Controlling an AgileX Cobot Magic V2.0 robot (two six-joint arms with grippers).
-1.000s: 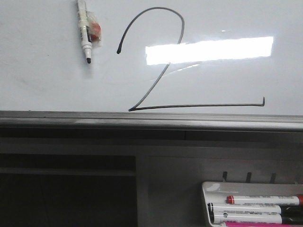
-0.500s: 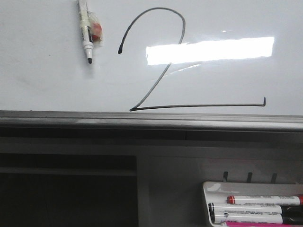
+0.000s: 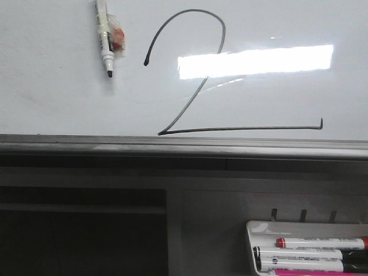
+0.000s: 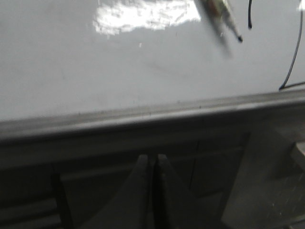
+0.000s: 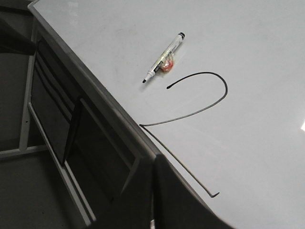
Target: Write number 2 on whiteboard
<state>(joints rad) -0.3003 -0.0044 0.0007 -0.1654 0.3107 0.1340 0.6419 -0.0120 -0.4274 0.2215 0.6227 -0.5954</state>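
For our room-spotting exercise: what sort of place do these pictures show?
Probably a classroom or office. A glossy whiteboard bears a hand-drawn 2, a marker lies on it, and a tray below holds more markers.

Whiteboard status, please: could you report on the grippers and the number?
Left gripper shut, empty. Right gripper shut, empty. Number 2 complete on whiteboard. Uncapped marker beside it.

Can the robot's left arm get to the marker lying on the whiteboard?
Probably yes. The marker lies uncapped on open whiteboard ahead of the left gripper, nothing between them. Its fingers are shut, so they would need to open first.
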